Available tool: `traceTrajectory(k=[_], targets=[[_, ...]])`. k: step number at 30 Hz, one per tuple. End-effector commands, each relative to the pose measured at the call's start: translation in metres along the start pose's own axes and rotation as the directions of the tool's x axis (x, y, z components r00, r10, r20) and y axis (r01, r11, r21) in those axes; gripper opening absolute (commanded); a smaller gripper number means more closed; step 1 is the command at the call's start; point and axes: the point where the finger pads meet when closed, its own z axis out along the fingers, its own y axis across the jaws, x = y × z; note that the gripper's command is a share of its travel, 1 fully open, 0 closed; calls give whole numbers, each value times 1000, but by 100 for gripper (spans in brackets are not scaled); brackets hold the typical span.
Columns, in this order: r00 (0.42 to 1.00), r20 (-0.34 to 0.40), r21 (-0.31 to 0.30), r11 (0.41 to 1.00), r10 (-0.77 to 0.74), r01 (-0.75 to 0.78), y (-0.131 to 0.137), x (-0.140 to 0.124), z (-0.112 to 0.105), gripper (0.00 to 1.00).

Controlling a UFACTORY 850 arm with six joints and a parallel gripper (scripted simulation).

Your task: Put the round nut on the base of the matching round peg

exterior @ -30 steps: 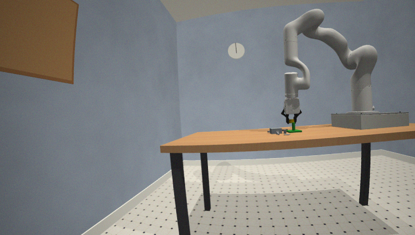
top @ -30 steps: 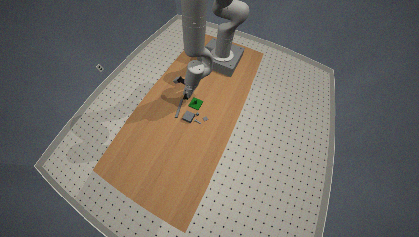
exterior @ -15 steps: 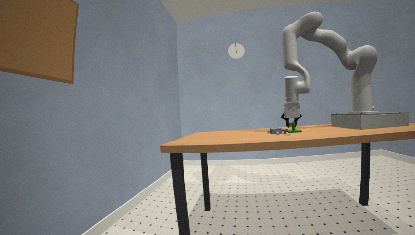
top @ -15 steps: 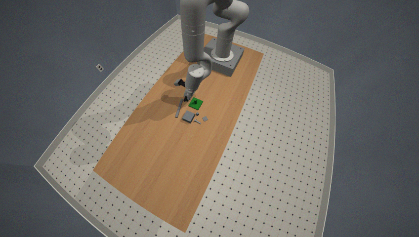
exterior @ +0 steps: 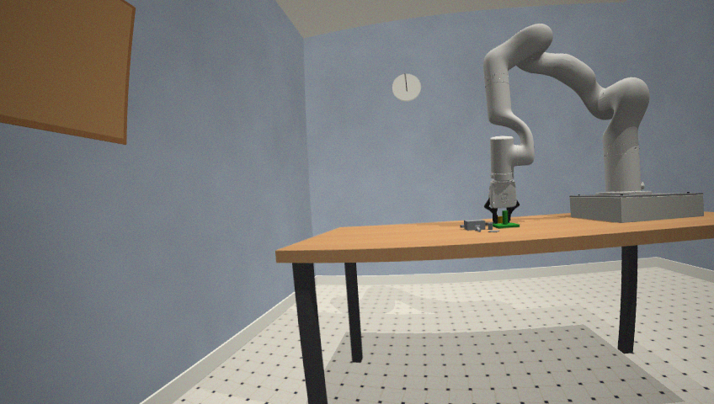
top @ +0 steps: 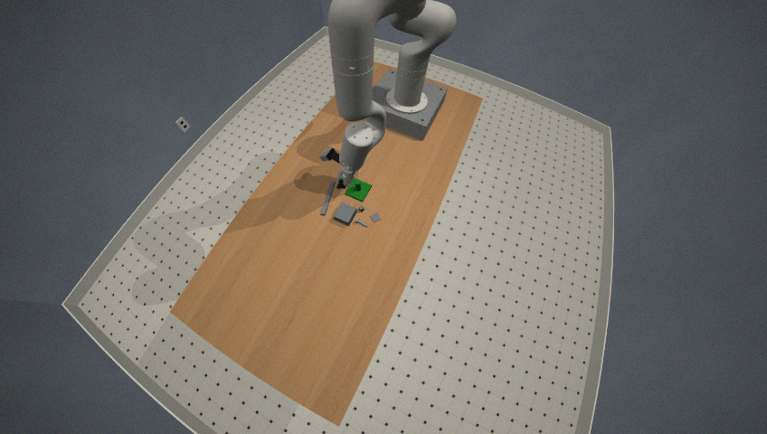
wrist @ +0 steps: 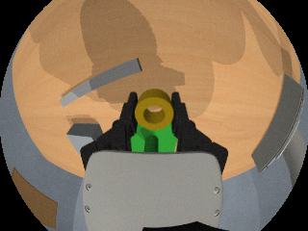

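The yellow round nut sits between my black fingers in the wrist view. My gripper is shut on it. Green of the peg and its base shows just under the nut. In the overhead view my gripper is low at the left edge of the green base plate. In the side view my fingers reach down nearly to the base plate, with the green round peg between them. The nut is partly hidden there. I cannot tell how far down the peg the nut is.
A long grey bar lies left of the base plate. A grey block, a small bolt and a small grey square lie in front of it. The dark grey piece behind my gripper is part of my hand. The arm's mount stands at the far end.
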Motion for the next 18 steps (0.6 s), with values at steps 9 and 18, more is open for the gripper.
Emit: traceTrajectory(k=[9,18], targets=[[1000,0,2,1000,0,0,-1,0,0,100],[1000,0,2,1000,0,0,-1,0,0,100]])
